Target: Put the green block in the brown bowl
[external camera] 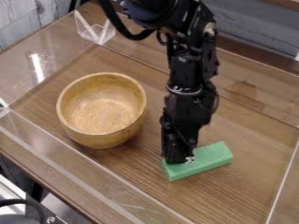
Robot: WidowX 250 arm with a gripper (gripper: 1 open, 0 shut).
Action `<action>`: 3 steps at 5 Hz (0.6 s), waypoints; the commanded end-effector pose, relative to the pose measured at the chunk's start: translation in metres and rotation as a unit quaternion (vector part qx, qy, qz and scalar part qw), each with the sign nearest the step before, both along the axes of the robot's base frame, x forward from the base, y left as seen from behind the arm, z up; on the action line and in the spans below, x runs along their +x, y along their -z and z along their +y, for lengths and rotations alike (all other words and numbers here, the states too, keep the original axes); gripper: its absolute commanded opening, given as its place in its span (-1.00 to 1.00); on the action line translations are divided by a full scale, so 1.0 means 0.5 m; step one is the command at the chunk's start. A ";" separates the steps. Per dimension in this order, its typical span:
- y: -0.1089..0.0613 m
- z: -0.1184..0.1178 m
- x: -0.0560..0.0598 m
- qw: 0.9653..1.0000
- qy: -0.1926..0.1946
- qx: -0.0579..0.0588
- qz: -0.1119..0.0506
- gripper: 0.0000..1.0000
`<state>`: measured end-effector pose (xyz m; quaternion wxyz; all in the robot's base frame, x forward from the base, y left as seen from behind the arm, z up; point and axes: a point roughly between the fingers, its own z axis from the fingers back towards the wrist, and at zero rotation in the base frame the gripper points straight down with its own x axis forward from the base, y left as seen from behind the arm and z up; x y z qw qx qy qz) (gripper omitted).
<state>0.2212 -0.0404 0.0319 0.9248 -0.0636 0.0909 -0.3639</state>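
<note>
Camera: gripper (177,155) beside green block (200,163)

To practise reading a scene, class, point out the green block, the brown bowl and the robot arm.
Green block (201,164): camera view, on its top face.
Brown bowl (100,102): camera view, on its inside.
Robot arm (193,72): camera view, on its black middle section.

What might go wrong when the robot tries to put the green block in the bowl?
The black tool is only at one end of the green block, so the block might twist or slip out. The brown bowl has a raised rim, so the block could bump it if it isn't lifted high enough.
</note>
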 end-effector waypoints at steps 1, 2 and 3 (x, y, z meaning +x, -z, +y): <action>-0.025 0.004 -0.001 1.000 -0.008 -0.005 -0.006 -1.00; -0.039 0.010 -0.009 1.000 -0.020 -0.010 0.002 -1.00; -0.054 0.016 -0.015 0.999 -0.032 -0.015 0.009 -1.00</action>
